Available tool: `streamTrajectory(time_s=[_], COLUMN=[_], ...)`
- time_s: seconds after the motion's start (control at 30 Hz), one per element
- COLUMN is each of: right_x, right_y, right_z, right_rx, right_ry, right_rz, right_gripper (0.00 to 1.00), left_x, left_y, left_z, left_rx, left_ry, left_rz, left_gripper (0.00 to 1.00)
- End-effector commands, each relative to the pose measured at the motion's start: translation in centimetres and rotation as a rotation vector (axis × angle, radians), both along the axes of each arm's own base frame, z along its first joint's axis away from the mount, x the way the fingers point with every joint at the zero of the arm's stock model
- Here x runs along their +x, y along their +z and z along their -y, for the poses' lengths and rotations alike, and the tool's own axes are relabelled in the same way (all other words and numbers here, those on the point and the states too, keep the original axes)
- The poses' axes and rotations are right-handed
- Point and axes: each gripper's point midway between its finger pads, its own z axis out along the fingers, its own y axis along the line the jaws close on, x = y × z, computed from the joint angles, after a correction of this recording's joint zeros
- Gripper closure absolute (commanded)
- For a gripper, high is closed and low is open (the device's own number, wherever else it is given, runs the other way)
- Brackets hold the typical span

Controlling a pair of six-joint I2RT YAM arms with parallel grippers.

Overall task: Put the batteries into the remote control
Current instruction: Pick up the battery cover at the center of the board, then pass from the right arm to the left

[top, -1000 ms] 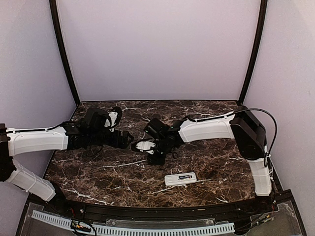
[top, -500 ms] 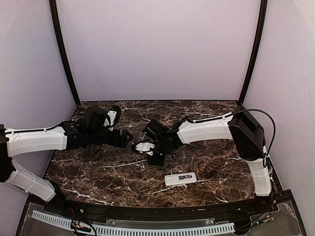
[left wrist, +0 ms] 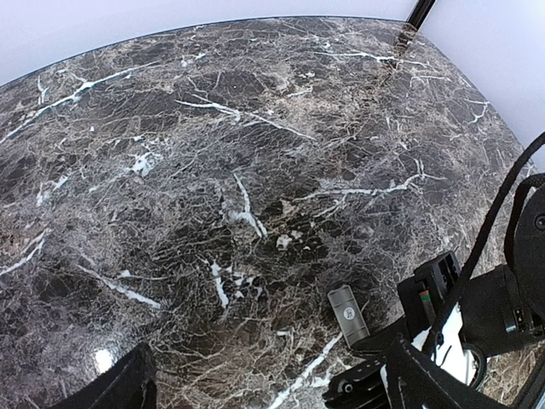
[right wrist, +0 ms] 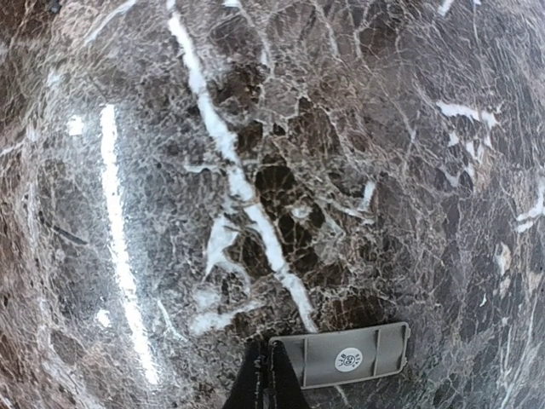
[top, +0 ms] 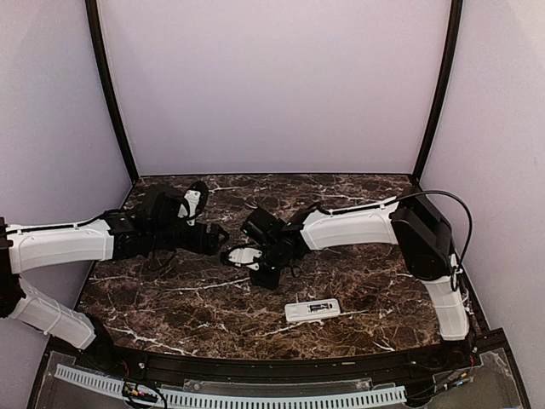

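Remote control (top: 312,309) well apart from right pincer (right wrist: 264,368), nearward of it; pincer fully closed, tips at the cover piece's end.

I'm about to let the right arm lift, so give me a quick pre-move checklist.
1. Right gripper shut: ok.
2. Cover piece really pinched at its end, not just touched: cannot tell.
3. Left gripper open, not touching the cover piece: ok.
4. Remote control lying apart from both arms: ok.
5. Batteries in the remote control: at least one in.
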Motion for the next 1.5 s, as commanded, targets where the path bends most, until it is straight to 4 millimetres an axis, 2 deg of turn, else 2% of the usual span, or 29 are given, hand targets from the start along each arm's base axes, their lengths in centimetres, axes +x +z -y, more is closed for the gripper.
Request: streamTrajectory(time_s=[0.0,0.2,0.4,0.53,0.7,0.83,0.9,0.93,0.97,1.0,1.1,1.17,1.23,1.37,1.47], right_x=[-1.8,-1.9,-2.2,-3.5,-5.3,-7.2,-8.5,-9.3,-10.2,-11.0,-13.0,-13.9,-14.7,-15.8,-15.8], right_y=[-2.5,-0.7,2.9,5.5,10.1,13.9,16.1,17.3,18.9,20.2,23.6,24.9,25.8,27.0,27.5], right_z=[1.3,1.0,0.9,1.8,3.1,3.9,4.2,4.4,4.7,5.0,5.6,6.0,6.2,6.0,5.9], right_rx=[-0.084,-0.062,-0.008,0.04,0.145,0.227,0.27,0.295,0.327,0.351,0.411,0.42,0.424,0.444,0.459], right_ry=[0.018,0.021,-0.02,-0.06,-0.096,-0.073,-0.038,-0.012,0.019,0.052,0.127,0.158,0.181,0.217,0.212], right_rz=[-0.069,-0.069,-0.101,-0.169,-0.27,-0.337,-0.38,-0.405,-0.422,-0.441,-0.465,-0.465,-0.473,-0.491,-0.482], right_gripper=[1.0,1.0,1.0,1.0,1.0,1.0,1.0,1.0,1.0,1.0,1.0,1.0,1.0,1.0,1.0], left_x=[-0.1,-0.2,-0.2,-0.4,-1.8,-4.2,-6.4,-8.4,-9.5,-11.9,-16.0,-17.3,-18.0,-17.4,-17.6], left_y=[0.6,0.9,2.0,4.1,8.4,10.4,11.0,11.5,11.7,12.1,13.2,13.6,13.2,13.0,12.7], left_z=[-0.6,-0.7,-1.0,-1.8,-2.1,-0.5,1.0,2.1,2.6,3.6,5.3,6.4,7.4,9.4,10.5], left_rx=[0.005,0.005,0.008,0.023,-0.001,-0.027,-0.052,-0.081,-0.098,-0.127,-0.143,-0.074,-0.022,0.007,-0.001], left_ry=[0.008,0.007,0.006,0.006,-0.079,-0.278,-0.437,-0.574,-0.646,-0.787,-1.012,-1.104,-1.169,-1.207,-1.244], left_rz=[0.028,0.035,0.066,0.135,0.287,0.388,0.425,0.45,0.463,0.498,0.607,0.71,0.705,0.662,0.657], left_gripper=[0.07,0.07,0.08,0.09,0.11,0.17,0.18,0.19,0.19,0.19,0.15,0.14,0.14,0.19,0.25])
